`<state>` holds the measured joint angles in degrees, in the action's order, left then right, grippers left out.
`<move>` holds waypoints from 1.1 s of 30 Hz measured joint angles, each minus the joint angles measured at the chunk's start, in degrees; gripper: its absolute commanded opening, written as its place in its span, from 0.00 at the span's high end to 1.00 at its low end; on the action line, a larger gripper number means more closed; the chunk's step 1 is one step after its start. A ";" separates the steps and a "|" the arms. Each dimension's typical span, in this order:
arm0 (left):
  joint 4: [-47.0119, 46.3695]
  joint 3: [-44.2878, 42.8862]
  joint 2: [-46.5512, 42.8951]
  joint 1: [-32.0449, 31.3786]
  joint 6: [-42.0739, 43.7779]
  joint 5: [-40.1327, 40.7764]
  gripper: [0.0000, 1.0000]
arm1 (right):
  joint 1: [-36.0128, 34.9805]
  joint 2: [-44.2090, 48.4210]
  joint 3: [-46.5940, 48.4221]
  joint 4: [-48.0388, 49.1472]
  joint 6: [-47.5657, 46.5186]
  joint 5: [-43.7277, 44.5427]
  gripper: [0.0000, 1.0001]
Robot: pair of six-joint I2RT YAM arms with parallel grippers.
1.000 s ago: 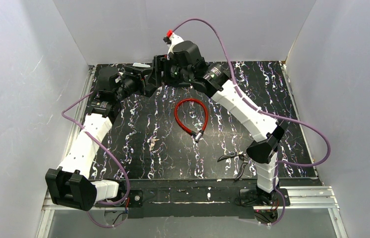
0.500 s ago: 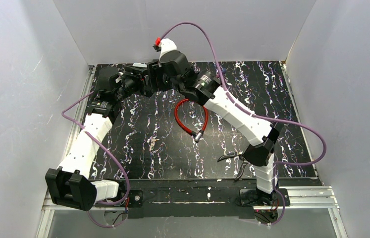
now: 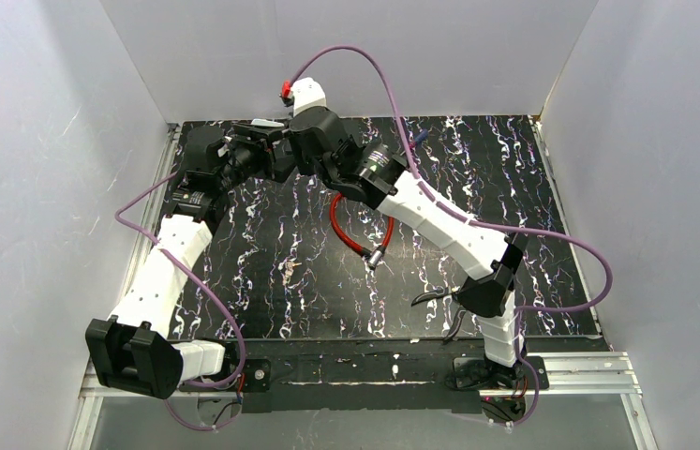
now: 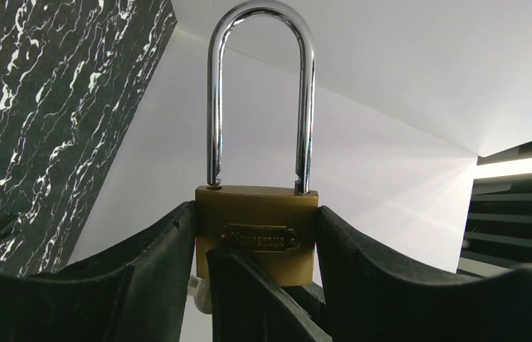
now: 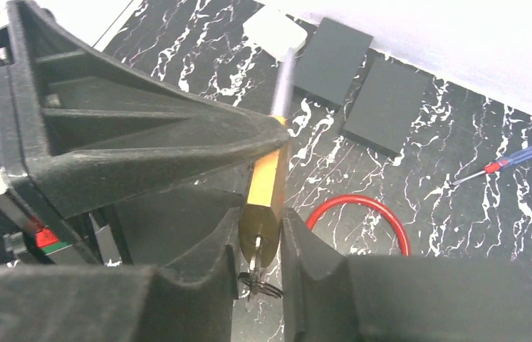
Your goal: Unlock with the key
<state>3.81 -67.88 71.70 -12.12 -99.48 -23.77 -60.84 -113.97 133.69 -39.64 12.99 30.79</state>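
Right now my left hand point(image 4: 256, 246) is clenched on the long-shackled brass padlock point(image 4: 256, 214), shackle about level, over the far left of the black marbled worktop point(image 3: 261, 272). My right hand point(image 5: 261, 239) straddles the lock's keyhole end, where the small silver key point(image 5: 257, 260) sticks out. Whether it grips, I cannot tell.
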 measured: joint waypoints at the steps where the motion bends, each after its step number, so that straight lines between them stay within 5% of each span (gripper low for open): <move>1: 0.09 -0.02 0.00 0.07 0.00 0.33 1.00 | -0.07 0.00 -0.13 0.13 -0.48 0.48 0.87; 5: 1.14 0.00 -0.02 0.15 0.24 1.40 1.00 | -0.15 0.76 -3.13 2.86 -1.22 0.98 0.99; 9: 2.58 0.00 -0.02 0.15 0.87 1.60 0.94 | -0.24 2.32 -7.06 5.57 -1.16 0.85 0.99; 12: 2.95 0.00 -0.02 0.15 1.22 1.49 0.77 | -0.28 3.08 -8.63 6.78 -1.18 0.81 0.99; 19: 3.30 0.02 -0.87 0.00 2.60 1.22 0.17 | -0.33 6.80 -15.23 11.89 -1.20 -0.20 0.99; 22: 2.21 0.39 -2.34 -0.17 3.39 0.87 0.03 | -0.57 9.07 -18.43 13.57 -1.22 -2.03 0.99; 33: 1.44 1.18 -7.67 0.52 9.40 0.68 0.06 | 2.69 19.30 -30.91 19.37 3.43 -8.74 0.99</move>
<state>5.26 -66.70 64.03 -11.60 -90.08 -23.09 -58.15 -94.67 102.78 -20.27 16.43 22.04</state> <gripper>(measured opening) 0.957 0.283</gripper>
